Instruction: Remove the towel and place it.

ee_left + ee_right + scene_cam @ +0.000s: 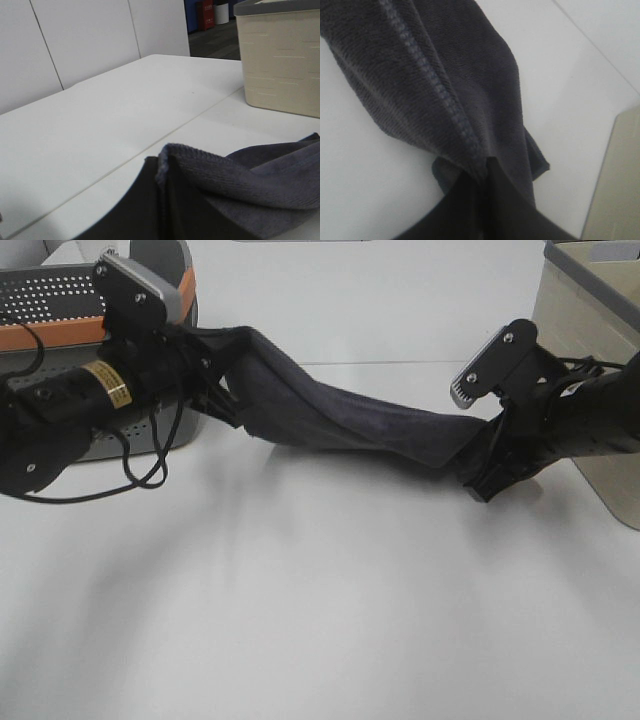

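Right now I have the towel [350,425] slung in a sagging band between both arms over the white table [320,620]. The left gripper [213,390] is clamped on one end beside the grey, orange-banded basket [60,300], and the right gripper [478,475] is pinching the other end near the beige bin [590,330]. I judge the towel is clear of the basket and mid-carry, so next I'd lower both ends together, lay it flat, then let go.
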